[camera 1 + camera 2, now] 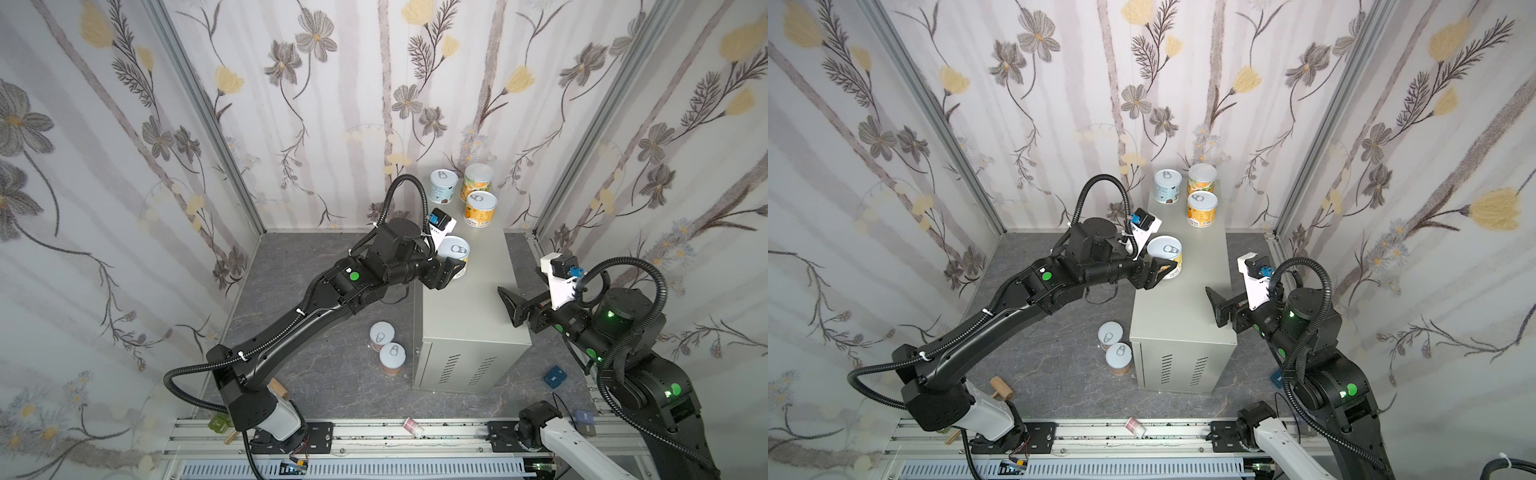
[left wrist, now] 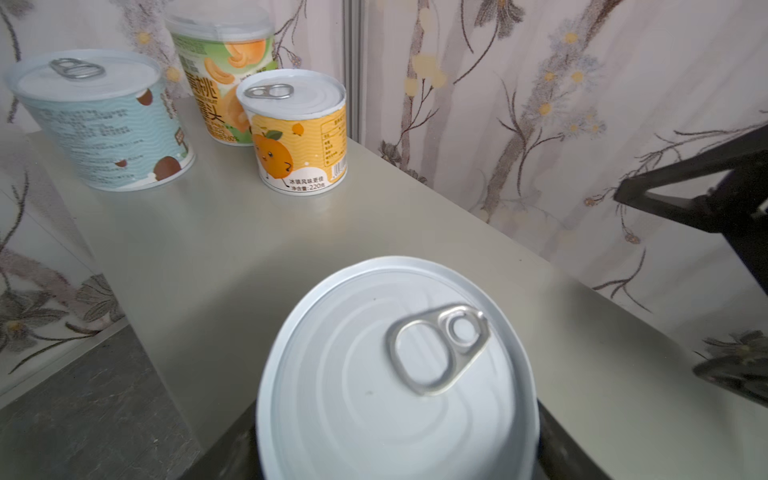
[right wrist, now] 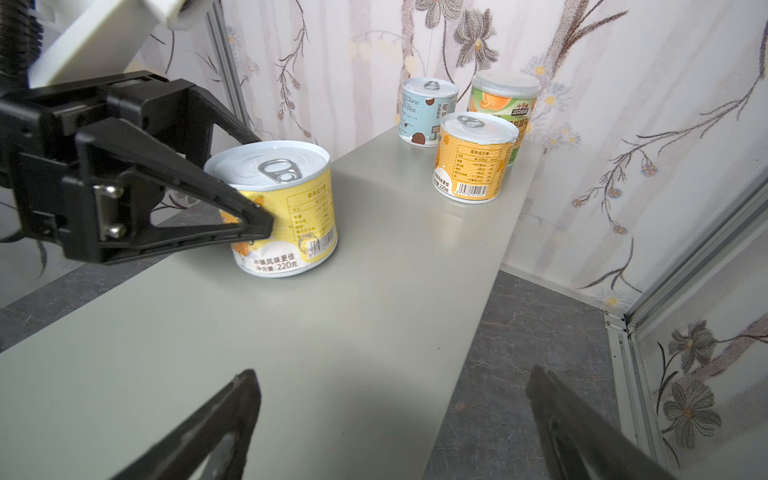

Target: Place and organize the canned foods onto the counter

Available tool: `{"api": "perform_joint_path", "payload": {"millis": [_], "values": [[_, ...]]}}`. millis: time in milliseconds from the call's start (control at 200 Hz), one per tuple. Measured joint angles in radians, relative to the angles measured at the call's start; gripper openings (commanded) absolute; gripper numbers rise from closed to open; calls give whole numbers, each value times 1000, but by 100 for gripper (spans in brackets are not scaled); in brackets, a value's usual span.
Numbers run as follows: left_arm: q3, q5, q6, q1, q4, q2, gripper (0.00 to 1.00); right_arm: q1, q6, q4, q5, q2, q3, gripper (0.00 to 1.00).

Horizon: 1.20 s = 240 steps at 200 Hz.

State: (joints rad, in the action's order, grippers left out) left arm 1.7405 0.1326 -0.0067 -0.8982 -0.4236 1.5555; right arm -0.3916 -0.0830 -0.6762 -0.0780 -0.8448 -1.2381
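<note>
On the light grey counter (image 1: 478, 316) (image 3: 332, 332) stands a yellow can (image 1: 455, 249) (image 2: 395, 374) (image 3: 286, 208) near its left edge. My left gripper (image 1: 451, 261) (image 1: 1163, 261) is shut on it, one finger on each side of its label. Farther back on the counter stand a pale blue can (image 1: 444, 186), a taller yellow-green can (image 1: 478, 180) and an orange can (image 1: 481, 208). Two more cans (image 1: 382, 334) (image 1: 392, 357) stand on the floor left of the counter. My right gripper (image 1: 513, 309) (image 3: 390, 395) hangs open and empty over the counter's right edge.
Dark stone-patterned floor (image 1: 299, 374) surrounds the counter, and flowered walls close in on three sides. A blue block (image 1: 555, 376) lies on the floor at the right, a green block (image 1: 219, 424) and a wooden mallet (image 1: 1000, 388) by the left arm's base.
</note>
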Motion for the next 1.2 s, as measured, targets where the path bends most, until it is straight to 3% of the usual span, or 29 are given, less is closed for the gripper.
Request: {"api": "perform_joint_path", "payload": {"millis": [734,1199], "values": [[258,-42,85,131,126,304,70,0,-20,3,-18,1,0,100],[312,-39,82,161,159,367,71,0,-23,0,-16,27,13,100]]}}
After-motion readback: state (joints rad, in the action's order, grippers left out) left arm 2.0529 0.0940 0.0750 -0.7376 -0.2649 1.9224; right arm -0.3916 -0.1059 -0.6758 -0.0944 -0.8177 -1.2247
